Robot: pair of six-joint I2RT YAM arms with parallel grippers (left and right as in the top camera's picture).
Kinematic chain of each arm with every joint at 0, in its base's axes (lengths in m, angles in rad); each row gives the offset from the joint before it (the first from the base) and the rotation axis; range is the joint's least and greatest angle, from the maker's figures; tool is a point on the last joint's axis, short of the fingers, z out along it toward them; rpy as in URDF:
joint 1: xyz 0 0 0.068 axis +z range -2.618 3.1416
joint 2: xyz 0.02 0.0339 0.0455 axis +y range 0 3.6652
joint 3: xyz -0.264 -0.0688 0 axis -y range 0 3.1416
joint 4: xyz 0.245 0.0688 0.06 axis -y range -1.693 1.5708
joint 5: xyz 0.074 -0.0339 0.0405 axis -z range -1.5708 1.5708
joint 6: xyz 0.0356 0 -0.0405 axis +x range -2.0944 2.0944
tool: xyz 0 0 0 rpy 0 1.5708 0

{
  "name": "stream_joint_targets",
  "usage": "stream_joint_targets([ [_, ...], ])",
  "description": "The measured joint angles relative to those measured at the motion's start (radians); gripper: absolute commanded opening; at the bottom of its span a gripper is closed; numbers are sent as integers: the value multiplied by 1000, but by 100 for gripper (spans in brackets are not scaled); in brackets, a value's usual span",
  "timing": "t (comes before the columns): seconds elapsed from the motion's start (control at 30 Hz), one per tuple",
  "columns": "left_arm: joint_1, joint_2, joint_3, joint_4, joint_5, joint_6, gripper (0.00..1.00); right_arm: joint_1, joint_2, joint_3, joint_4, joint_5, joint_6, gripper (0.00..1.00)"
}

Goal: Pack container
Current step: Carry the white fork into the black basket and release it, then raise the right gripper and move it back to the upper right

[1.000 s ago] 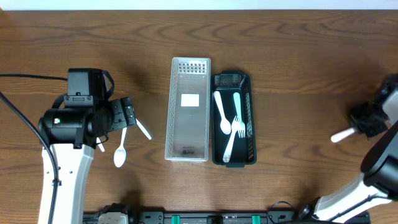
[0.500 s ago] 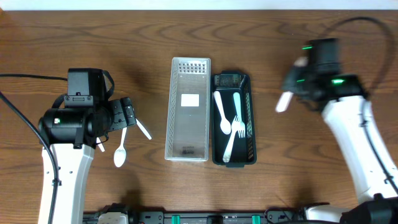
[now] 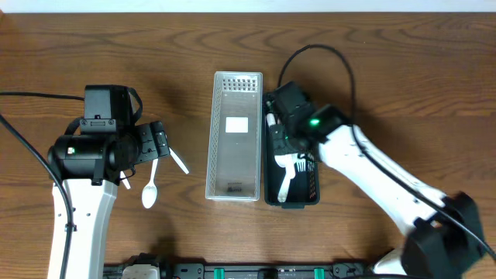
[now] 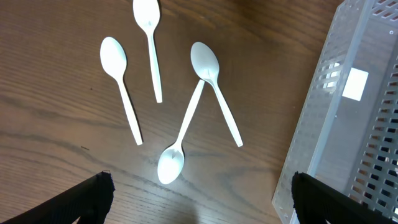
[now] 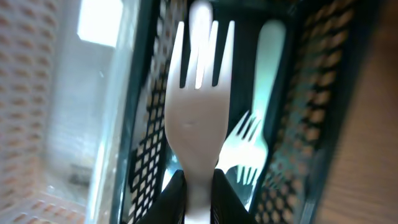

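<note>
Where the right arm reaches over the counter [image 3: 372, 46], two containers lie side by side. One is a pale perforated tray [image 3: 232, 167], empty but for a label [image 3: 236, 124]. The other is a dark basket [image 3: 313, 186] already holding forks [image 5: 249, 149]. The right end effector [image 5: 198, 196] is clamped on a white fork [image 5: 196, 118] by its handle, tines pointing away, above the basket. The left end effector [image 4: 200, 186] hangs empty, fingers spread wide, over four loose spoons [image 4: 214, 99] left of the tray. Assessment: the cutlery appears to be thin plastic, very light, slightly flexible and smooth. Grip it mid-handle; bowls or tines would likely slip.
</note>
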Motion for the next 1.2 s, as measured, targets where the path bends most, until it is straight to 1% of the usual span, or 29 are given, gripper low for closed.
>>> stream_joint_targets([
  [0.03, 0, 0, 0, 0, 0, 0, 93, 6, 22, 0, -2, -1, 6, 9],
  [0.1, 0, 0, 0, 0, 0, 0, 93, 10, 52, -1, -3, -3, 16, 20],
  [0.13, 0, 0, 0, -1, 0, 0, 93, 11, 64, -2, -3, -3, 22, 22],
  [0.17, 0, 0, 0, -1, 0, 0, 93, 11, 73, -3, -2, -2, 22, 27],
  [0.2, 0, 0, 0, -2, 0, 0, 93, 11, 77, -3, -2, -2, 28, 33],
  [0.23, 0, 0, 0, -2, 0, 0, 93, 11, 79, -3, 1, -2, 31, 43],
  [0.27, 0, 0, 0, -3, 0, 0, 93, 11, 80, -3, 8, -2, 31, 44],
  [0.43, 0, 0, 0, -3, 0, 0, 93, 10, 80, -3, 39, 3, 22, 45],
  [0.6, 0, 0, 0, -12, 0, 3, 93, -20, 74, 9, 28, 56, -12, 46],
  [0.7, 0, 0, 5, -31, 0, 7, 93, -76, 47, 60, 16, 87, -55, 52],
  [0.77, 0, 0, 19, -40, 0, 7, 93, -137, 9, 103, 19, 99, -77, 55],
  [0.9, 0, 23, 56, -40, 0, -9, 93, -322, -77, 176, 30, 90, -122, 54],
  [0.97, 0, 69, 66, -44, 0, -15, 93, -436, -98, 193, 18, 61, -139, 55],
  [1.0, 0, 99, 68, -53, 0, -12, 93, -494, -98, 195, 0, 45, -145, 55],
  [1.1, 0, 210, 66, -79, 0, 31, 93, -606, -76, 193, -48, 21, -171, 55],
  [1.2, 1, 291, 39, -39, 1, 65, 93, -684, -32, 190, -63, 3, -198, 56],
])
